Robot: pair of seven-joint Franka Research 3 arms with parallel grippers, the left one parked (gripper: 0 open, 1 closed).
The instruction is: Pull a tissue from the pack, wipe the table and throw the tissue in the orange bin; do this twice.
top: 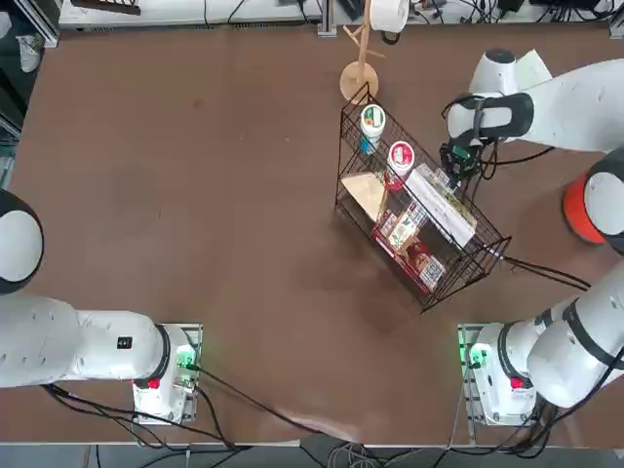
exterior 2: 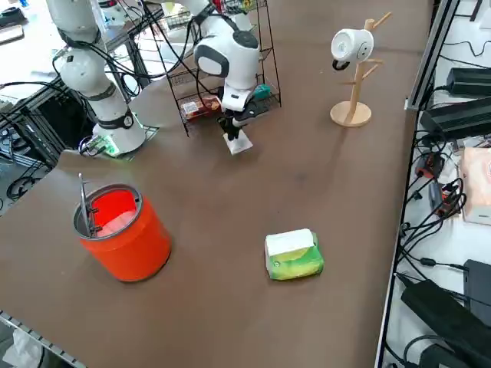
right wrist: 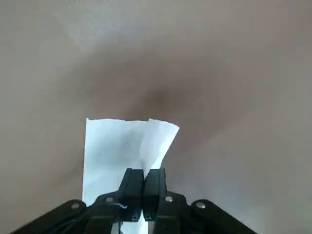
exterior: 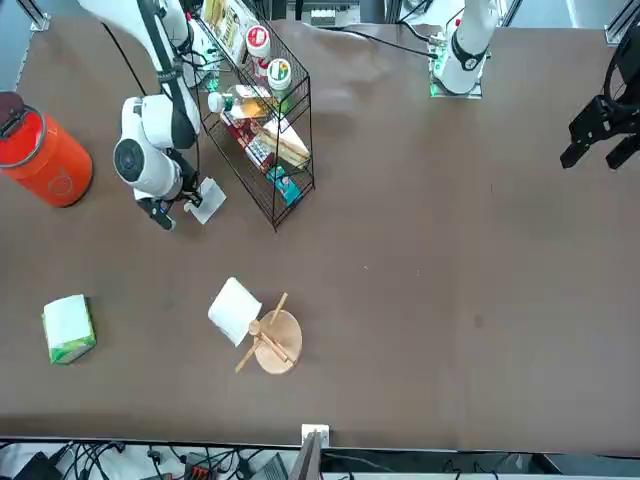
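Right claw [right wrist: 146,171]: pinching tissue [right wrist: 114,156], near wire basket [exterior: 262,130]. Risk: loose flap snagging on wires, tearing.

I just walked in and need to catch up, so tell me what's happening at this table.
The robot's right gripper has its fingers shut on a white tissue, holding it near the black wire basket of groceries. The green pack sits apart on the brown table, and the orange bin stands upright on it too. This tissue is not in the bin yet; wiping with it looks like the likely job.
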